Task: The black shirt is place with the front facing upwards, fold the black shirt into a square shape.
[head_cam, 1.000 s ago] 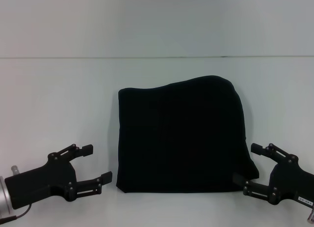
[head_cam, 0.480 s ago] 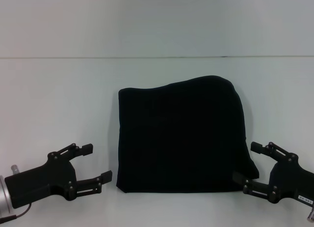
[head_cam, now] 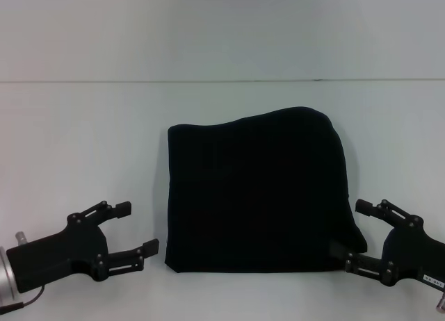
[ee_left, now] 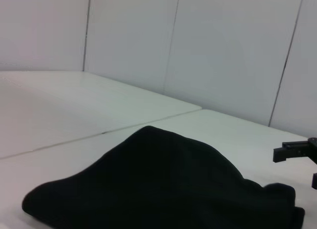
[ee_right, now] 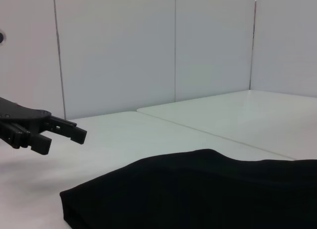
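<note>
The black shirt point(head_cam: 257, 190) lies folded into a rough square in the middle of the white table point(head_cam: 83, 140). No letters or label show. It also shows in the left wrist view point(ee_left: 163, 184) and the right wrist view point(ee_right: 208, 189). My left gripper point(head_cam: 137, 228) is open and empty at the near left, just left of the shirt's near left corner. My right gripper point(head_cam: 351, 231) is open and empty at the near right, right at the shirt's near right corner. The left gripper shows far off in the right wrist view point(ee_right: 59, 132), the right gripper's fingertip in the left wrist view point(ee_left: 292, 152).
A seam point(head_cam: 222, 80) runs across the table behind the shirt. White panel walls point(ee_right: 114, 45) stand beyond the table.
Both grippers have stayed where they were. The shirt has not moved.
</note>
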Available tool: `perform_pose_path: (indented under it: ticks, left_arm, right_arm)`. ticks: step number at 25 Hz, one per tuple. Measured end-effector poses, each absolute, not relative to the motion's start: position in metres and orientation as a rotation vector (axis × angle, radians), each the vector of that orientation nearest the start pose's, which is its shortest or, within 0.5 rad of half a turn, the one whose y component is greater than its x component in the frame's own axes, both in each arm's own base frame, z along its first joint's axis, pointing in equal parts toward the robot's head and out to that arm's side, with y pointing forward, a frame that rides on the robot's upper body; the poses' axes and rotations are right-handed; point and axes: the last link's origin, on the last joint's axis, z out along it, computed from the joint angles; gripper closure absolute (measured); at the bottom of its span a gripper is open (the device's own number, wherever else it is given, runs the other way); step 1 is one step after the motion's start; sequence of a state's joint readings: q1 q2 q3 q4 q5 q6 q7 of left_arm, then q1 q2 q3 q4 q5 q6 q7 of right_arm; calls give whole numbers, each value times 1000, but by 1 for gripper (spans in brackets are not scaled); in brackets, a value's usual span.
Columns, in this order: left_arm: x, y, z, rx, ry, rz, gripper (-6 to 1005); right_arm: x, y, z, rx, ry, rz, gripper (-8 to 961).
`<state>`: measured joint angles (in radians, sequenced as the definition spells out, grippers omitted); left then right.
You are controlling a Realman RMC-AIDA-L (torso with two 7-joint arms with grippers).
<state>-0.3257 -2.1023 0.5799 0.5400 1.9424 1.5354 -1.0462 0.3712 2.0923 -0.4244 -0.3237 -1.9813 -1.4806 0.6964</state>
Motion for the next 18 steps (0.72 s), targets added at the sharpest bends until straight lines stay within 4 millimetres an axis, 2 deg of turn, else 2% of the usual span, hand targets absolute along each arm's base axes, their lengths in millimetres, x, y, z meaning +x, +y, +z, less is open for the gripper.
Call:
perform_pose_path:
  ticks: [4, 8, 10, 14, 18]
  left_arm:
    - [-324, 272, -7, -2441, -611, -777, 54]
    - [-321, 284, -1, -2271, -613, -888, 54]
    - [-322, 288, 1, -2203, -613, -918, 54]
    - [-322, 297, 5, -1941, -593, -994, 54]
    - [-322, 299, 6, -1668, -555, -1016, 54]
  right_arm:
    - [326, 267, -33, -2420, 397, 734, 11]
    - [321, 279, -26, -2289, 429, 815, 11]
    - [319, 287, -20, -2185, 451, 861, 11]
    - [317, 300, -7, -1937, 466, 929, 12]
    - [322, 309, 3, -1680, 483, 920, 12]
